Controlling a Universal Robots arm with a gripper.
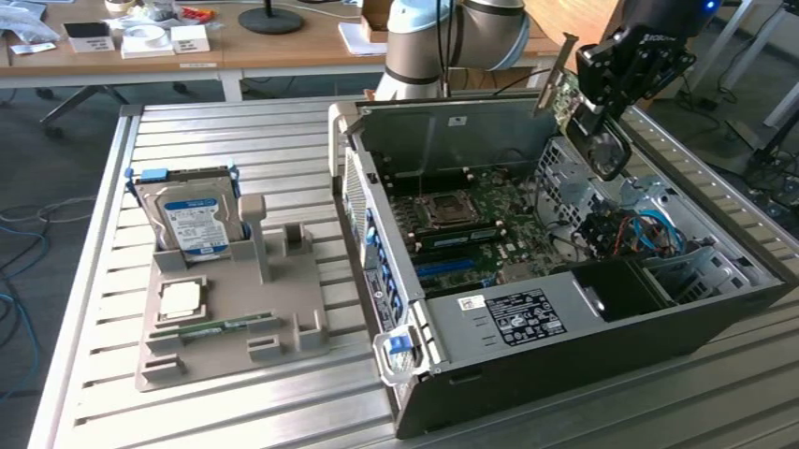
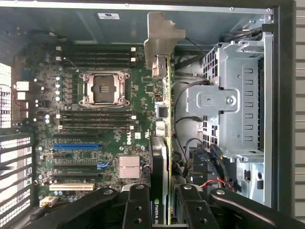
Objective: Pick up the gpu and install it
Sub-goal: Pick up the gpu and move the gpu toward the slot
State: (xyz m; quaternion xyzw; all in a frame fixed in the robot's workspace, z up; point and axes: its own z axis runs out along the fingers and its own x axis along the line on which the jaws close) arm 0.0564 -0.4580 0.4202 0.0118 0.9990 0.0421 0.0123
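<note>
The jaws are closed narrowly on the gpu point(image 2: 161, 162), its thin dark card pinched edge-on between two black fingers point(image 2: 138, 210). The card's flat beige-silver metal bracket point(image 2: 164, 36) juts from its far end, away from the jaws. In the exterior view the card hangs tilted from the jaws over the back corner of an open black computer case point(image 1: 562, 374), clear of the board inside.

The case lies on its side with its panel off. Beneath the jaws it holds a green motherboard point(image 2: 119, 138) with a square steel-framed processor socket point(image 2: 104, 88), rows of long dark memory slots, a blue slot point(image 2: 78, 146) and a small finned silver heatsink point(image 2: 128, 167). Beside the held card sits a perforated grey sheet-metal drive cage point(image 2: 238, 95) with loose cables.

The exterior view also takes in a ribbed aluminium tabletop point(image 1: 125, 412). Well apart from the jaws, a grey moulded holder point(image 1: 225, 360) there carries an upright silver hard drive point(image 1: 194, 220) and a slim green RAM stick point(image 1: 225, 325) lying flat
</note>
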